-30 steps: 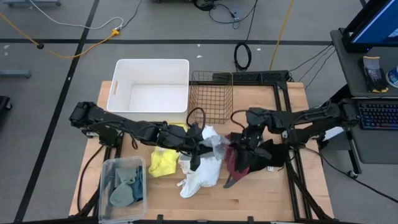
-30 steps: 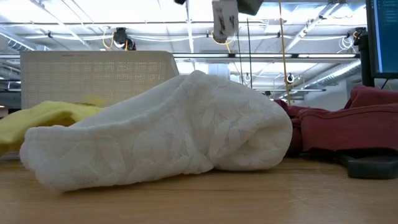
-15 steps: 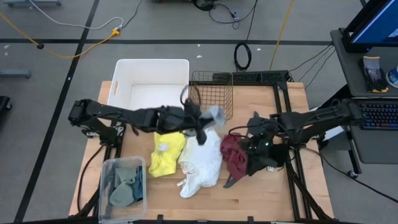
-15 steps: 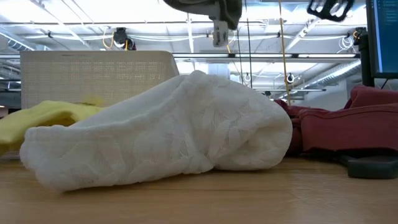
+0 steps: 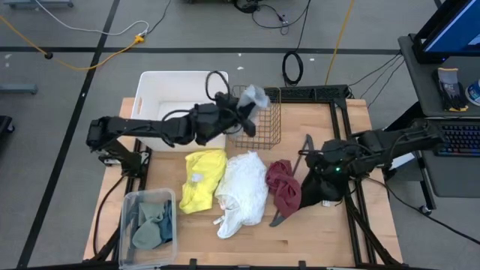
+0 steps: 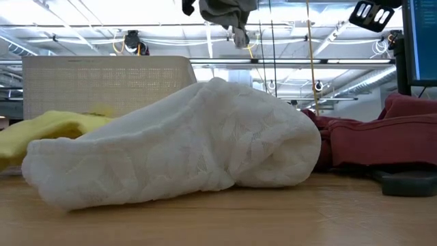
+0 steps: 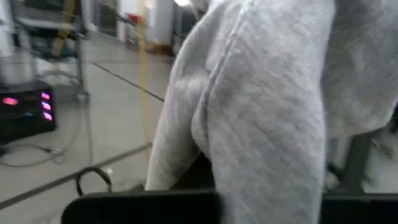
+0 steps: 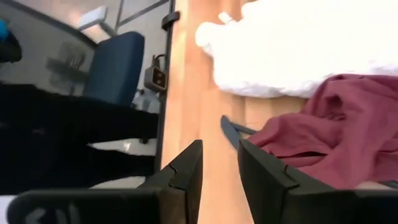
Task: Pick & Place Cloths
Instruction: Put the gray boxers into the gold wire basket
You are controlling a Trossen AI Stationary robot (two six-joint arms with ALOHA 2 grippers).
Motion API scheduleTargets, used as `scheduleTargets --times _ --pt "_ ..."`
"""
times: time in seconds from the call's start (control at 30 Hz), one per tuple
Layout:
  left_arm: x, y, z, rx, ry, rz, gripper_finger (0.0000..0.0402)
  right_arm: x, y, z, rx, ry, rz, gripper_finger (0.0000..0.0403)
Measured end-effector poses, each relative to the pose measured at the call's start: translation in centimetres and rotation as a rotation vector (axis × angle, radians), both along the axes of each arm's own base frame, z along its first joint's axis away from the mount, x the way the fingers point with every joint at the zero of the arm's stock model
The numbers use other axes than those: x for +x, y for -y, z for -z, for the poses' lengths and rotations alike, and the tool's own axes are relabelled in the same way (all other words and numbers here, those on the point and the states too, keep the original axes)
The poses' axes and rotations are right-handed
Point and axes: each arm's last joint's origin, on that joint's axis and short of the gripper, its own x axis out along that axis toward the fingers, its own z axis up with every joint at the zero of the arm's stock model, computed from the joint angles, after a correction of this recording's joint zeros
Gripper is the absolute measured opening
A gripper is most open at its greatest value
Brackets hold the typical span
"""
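The left gripper (image 5: pixel 241 112) hangs over the wire basket (image 5: pixel 255 120), its fingers clamped on a grey cloth (image 5: pixel 257 96) that dangles at the basket's 12 o'clock edge — the left wrist view is filled with that grey fabric (image 7: pixel 267 106).

The right gripper (image 8: pixel 219 163) hangs well above the table's 3 o'clock side, fingers parted by a narrow gap with nothing between them.

On the table (image 5: pixel 315 232) lie a yellow cloth (image 5: pixel 202 180), a white cloth (image 5: pixel 244 191) just beside it, and a maroon cloth (image 5: pixel 283 187) touching the white one — with a black cloth (image 5: pixel 315 191) under the right arm. A clear tub (image 5: pixel 127 214) at 8 o'clock holds teal and sage cloths (image 5: pixel 151 225). The white bin (image 5: pixel 176 81) stands at 11 o'clock.
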Motion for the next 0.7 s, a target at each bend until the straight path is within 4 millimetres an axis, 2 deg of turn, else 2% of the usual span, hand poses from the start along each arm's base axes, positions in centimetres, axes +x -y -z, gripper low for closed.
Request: scheduleTargets --times 0.1,0.27,0.43,0.7 --pt "0.1 -0.6 0.1 0.003 0.005 -0.048 0.0000 -0.5 0.1 -0.2 -0.022 0.012 0.020 0.0093" --pt "1.2 -1.4 1.4 -0.001 -0.002 -0.064 0.0000 -0.7 0.1 -0.2 -0.029 0.013 0.028 0.0093" --pt "3.8 -1.7 1.4 0.040 -0.072 -0.066 0.0000 -0.7 0.1 -0.2 -0.032 0.006 0.026 0.0093" --pt "8.7 -3.3 2.4 0.084 -0.360 -0.141 0.0000 -0.7 0.2 -0.1 -0.034 -0.002 0.026 0.0093"
